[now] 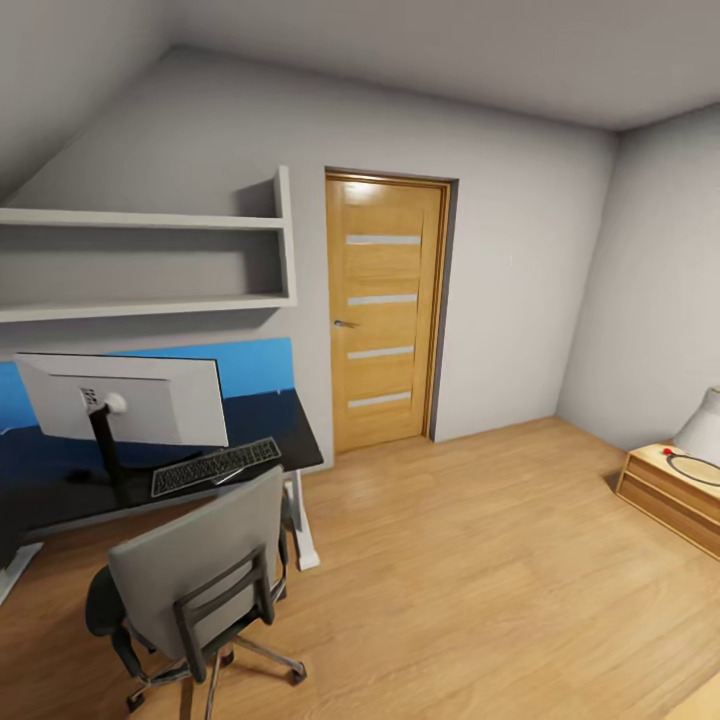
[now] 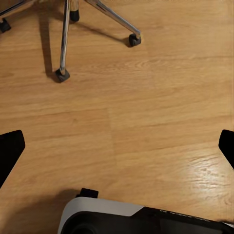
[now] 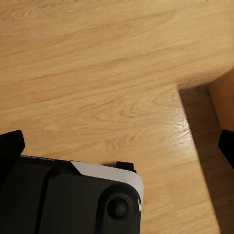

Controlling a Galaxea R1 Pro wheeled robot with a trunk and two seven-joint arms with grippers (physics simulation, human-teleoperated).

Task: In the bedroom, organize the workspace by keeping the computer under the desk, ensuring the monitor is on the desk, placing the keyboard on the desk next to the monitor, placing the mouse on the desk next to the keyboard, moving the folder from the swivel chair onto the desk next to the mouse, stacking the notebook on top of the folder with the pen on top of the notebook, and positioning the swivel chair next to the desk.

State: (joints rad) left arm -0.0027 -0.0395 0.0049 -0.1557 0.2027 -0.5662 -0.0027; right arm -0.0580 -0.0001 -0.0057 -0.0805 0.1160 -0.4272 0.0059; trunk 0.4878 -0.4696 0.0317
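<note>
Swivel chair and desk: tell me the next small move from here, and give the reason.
Probably roll the base forward and left toward the swivel chair. It stands in front of the desk, where the monitor and keyboard already sit. Both wrist views look down at bare wood floor, with the chair's castors some way off, so nothing seems within reach yet.

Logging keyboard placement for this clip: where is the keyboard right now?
In the head view, the keyboard lies on the desk at lower left, just right of the monitor stand, behind the swivel chair.
</note>
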